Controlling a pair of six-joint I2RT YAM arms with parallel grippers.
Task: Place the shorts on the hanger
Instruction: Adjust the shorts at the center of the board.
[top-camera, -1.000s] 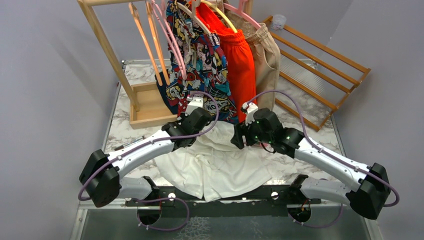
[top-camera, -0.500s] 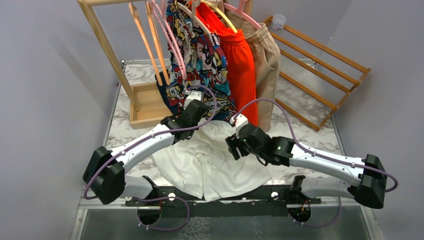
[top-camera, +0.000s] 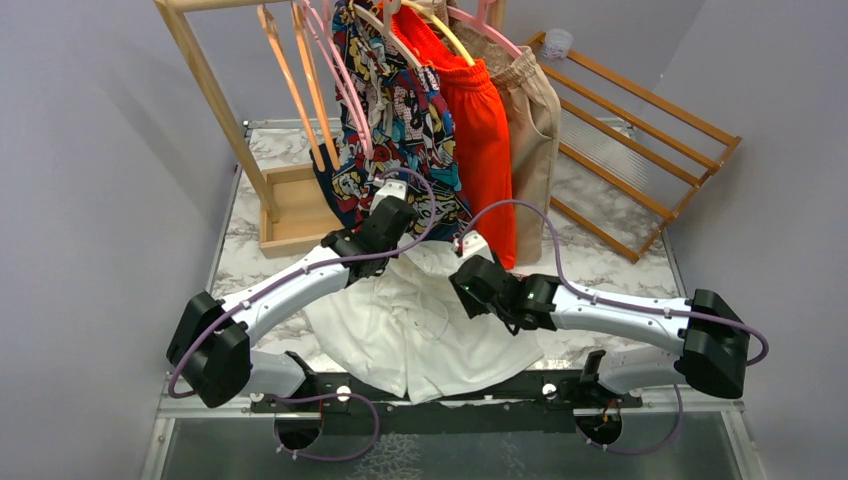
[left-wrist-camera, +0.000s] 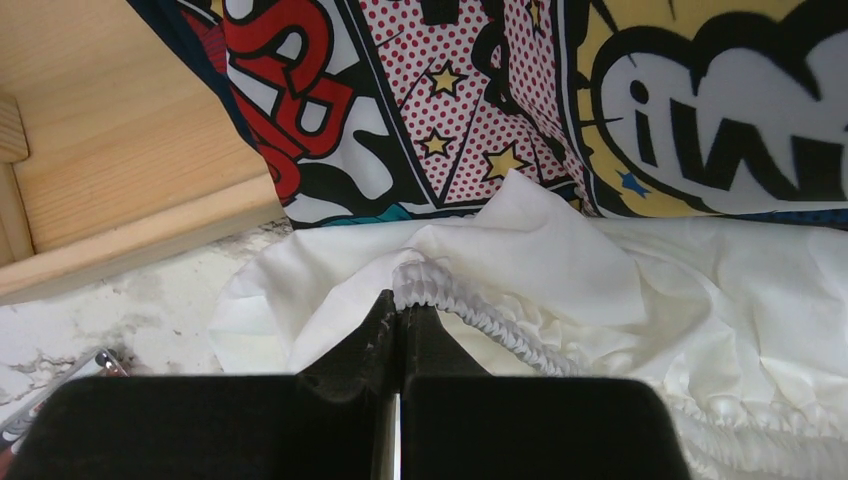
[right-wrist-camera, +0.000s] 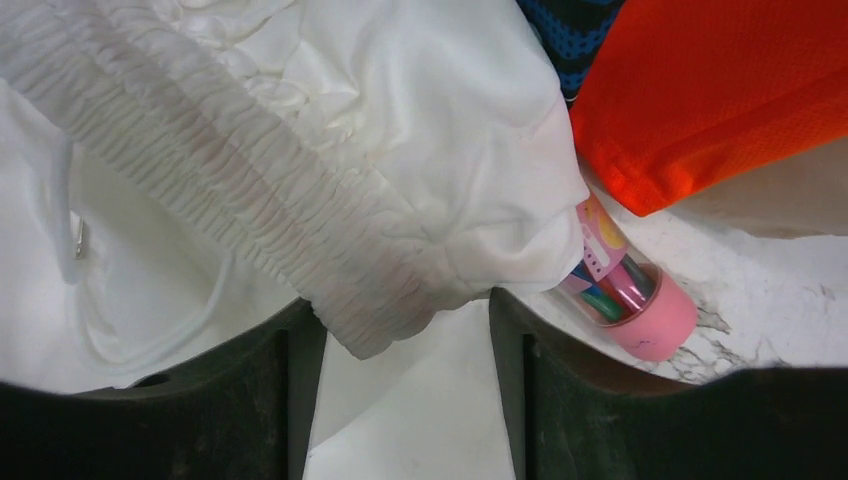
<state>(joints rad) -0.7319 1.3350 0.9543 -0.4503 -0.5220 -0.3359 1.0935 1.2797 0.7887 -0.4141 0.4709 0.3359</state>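
Note:
The white shorts (top-camera: 420, 330) lie crumpled on the marble table below the rack. My left gripper (top-camera: 393, 222) is shut on their gathered waistband (left-wrist-camera: 440, 290) at the far edge, right under the comic-print shorts (left-wrist-camera: 500, 100). My right gripper (top-camera: 468, 278) is open above the shorts, and the end of the waistband (right-wrist-camera: 380, 300) hangs between its fingers (right-wrist-camera: 290, 380). The light-pink hanger (top-camera: 343, 85) hangs empty on the wooden rack, left of the comic-print shorts.
Two orange hangers (top-camera: 300, 80), comic-print shorts (top-camera: 400, 110), orange-red shorts (top-camera: 480, 120) and beige shorts (top-camera: 530, 110) hang on the rack. Its wooden base (top-camera: 295, 215) stands at the left. A pink-capped marker tube (right-wrist-camera: 620, 290) lies by the shorts. A wooden lattice (top-camera: 640, 130) leans at the right.
My right gripper has moved down toward the shorts. My left gripper has shifted slightly toward the rack with the waistband in it.

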